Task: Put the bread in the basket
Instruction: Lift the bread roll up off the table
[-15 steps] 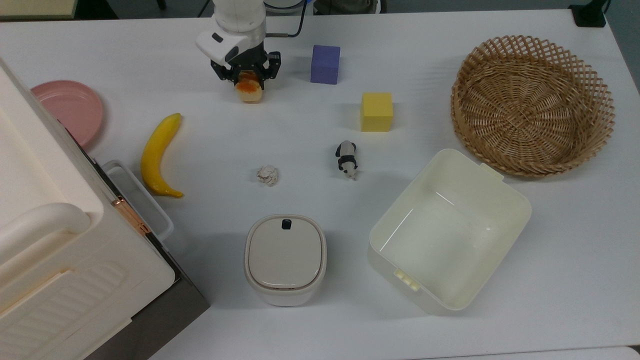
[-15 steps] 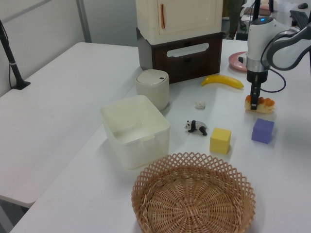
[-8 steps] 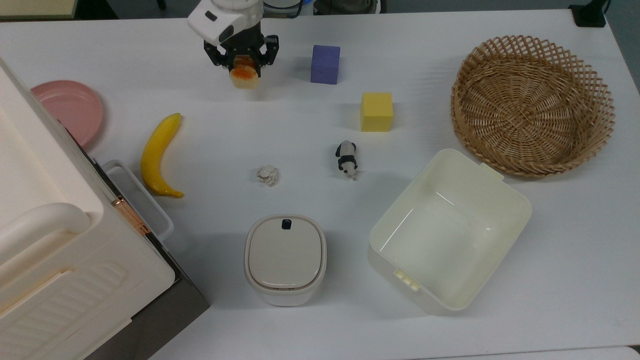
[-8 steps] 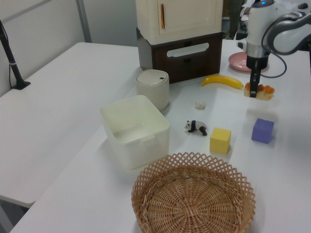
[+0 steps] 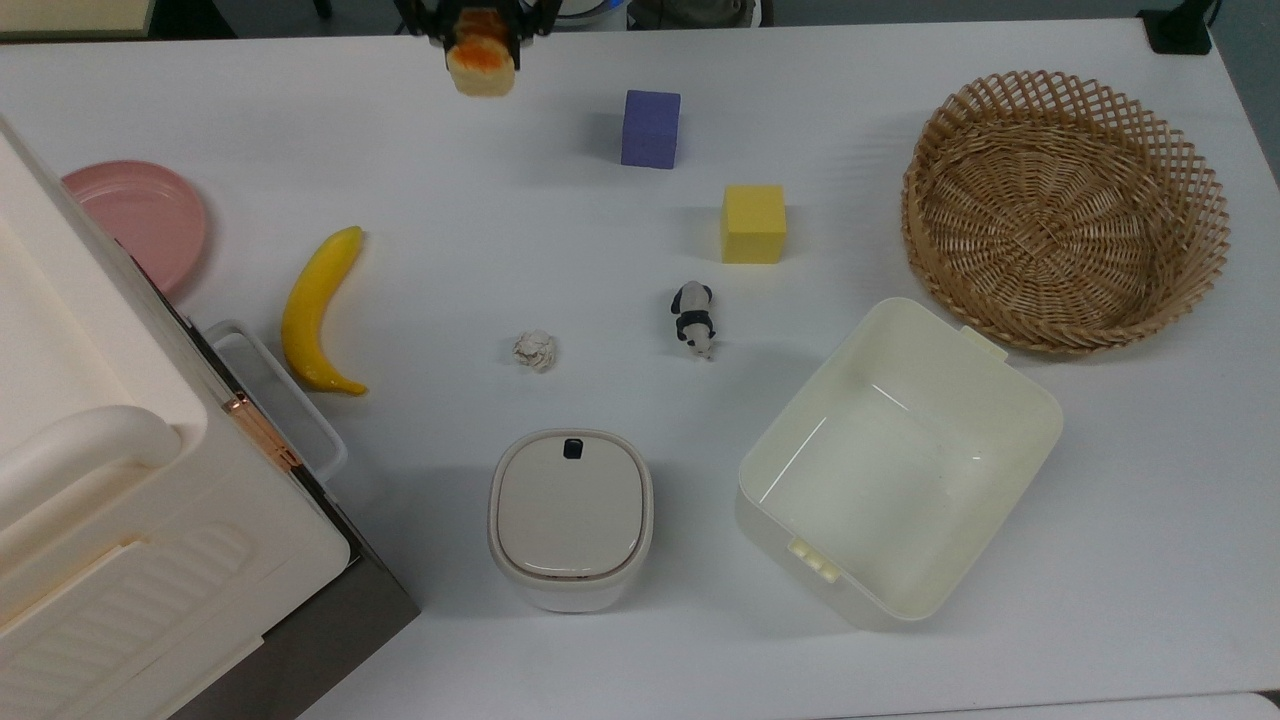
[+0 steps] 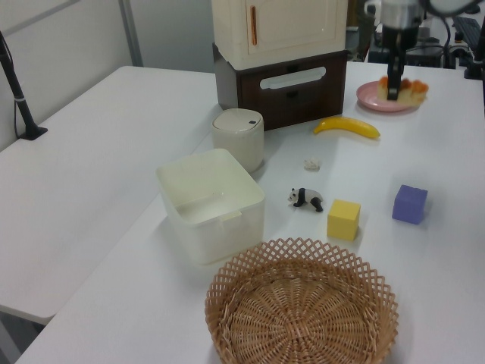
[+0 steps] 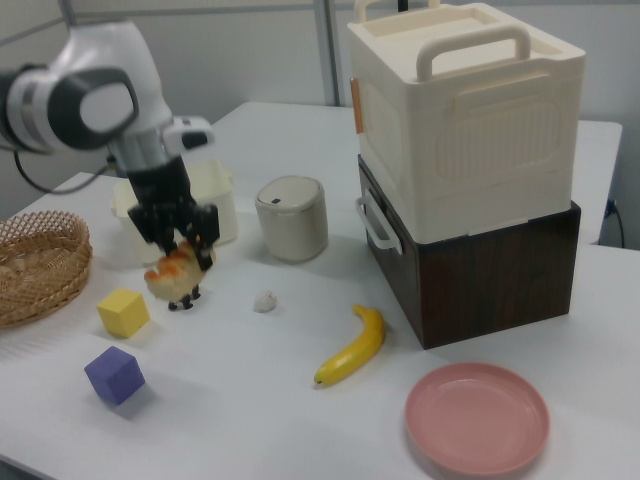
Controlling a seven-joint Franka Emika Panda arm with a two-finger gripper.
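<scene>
Holding the bread (image 7: pixel 175 272) clamped between my fingers (image 7: pixel 203 228), my gripper (image 7: pixel 180 240) closed on its top so the loaf hangs just below, clear of the table (image 7: pixel 260 390). Purple cube (image 5: pixel 650 128) and yellow cube (image 5: pixel 753 223) lie between it and the basket (image 5: pixel 1065 210), which sits well apart at the top view's right.
</scene>
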